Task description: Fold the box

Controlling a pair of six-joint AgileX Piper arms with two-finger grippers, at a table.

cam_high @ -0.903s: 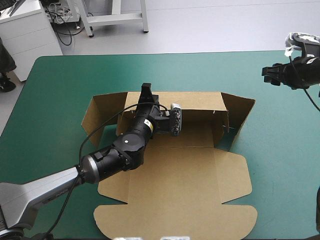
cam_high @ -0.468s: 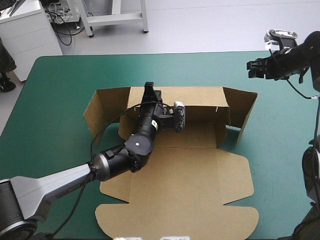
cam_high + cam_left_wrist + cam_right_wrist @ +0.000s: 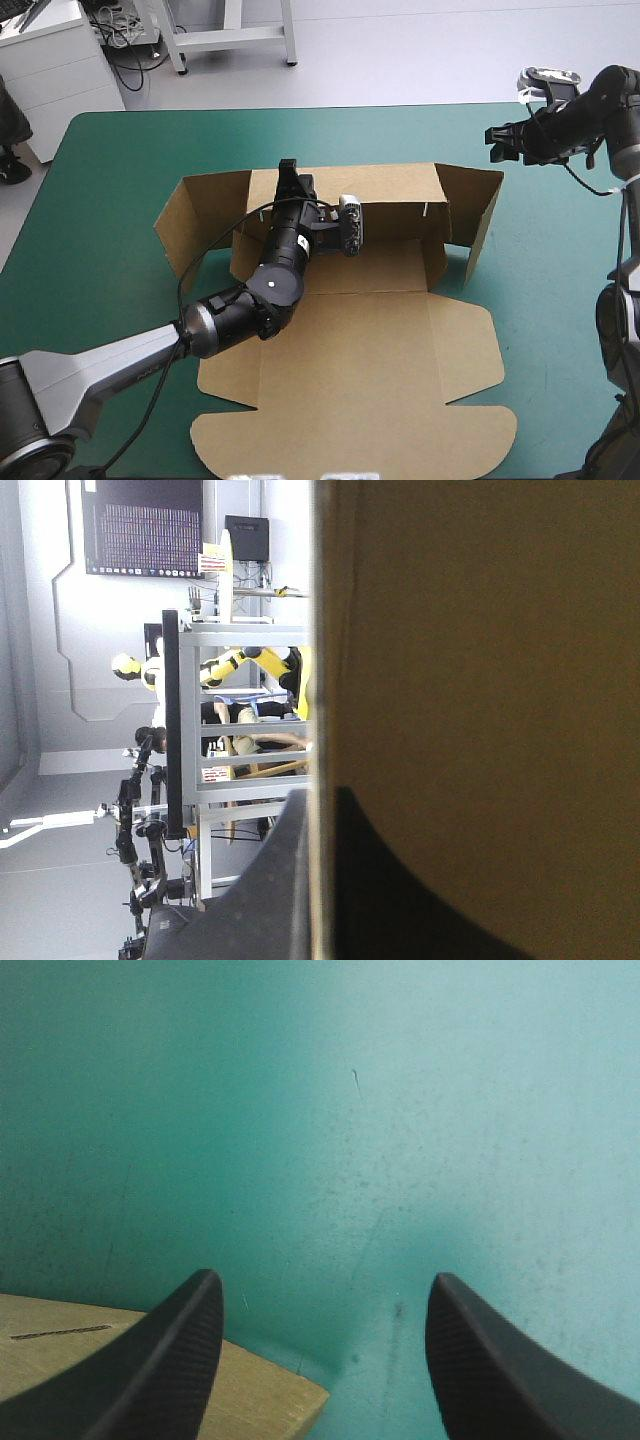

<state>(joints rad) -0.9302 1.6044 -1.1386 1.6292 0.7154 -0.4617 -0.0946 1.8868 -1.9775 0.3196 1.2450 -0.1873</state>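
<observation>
- The brown box (image 3: pixel 370 330) lies open at the middle of the teal-green cover (image 3: pixel 120 160), its lid panel (image 3: pixel 350 430) flat toward the near edge.
- Its back wall (image 3: pixel 395 195) stands raised, and a flap at each end, left (image 3: pixel 195 215) and right (image 3: pixel 480 215), angles up off the table.
- The left gripper (image 3: pixel 289 175) sits on the top edge of the back wall near its left end; in the left wrist view the brown board (image 3: pixel 480 630) passes between the black fingers (image 3: pixel 270 880), which pinch it.
- The right gripper (image 3: pixel 497 145) hovers just past the right flap, toward the far right corner, holding nothing.
- In the right wrist view its fingers (image 3: pixel 160 1360) stand wide apart over the cover (image 3: pixel 400 1110), a corner of the box (image 3: pixel 60 1345) under one of them.
</observation>
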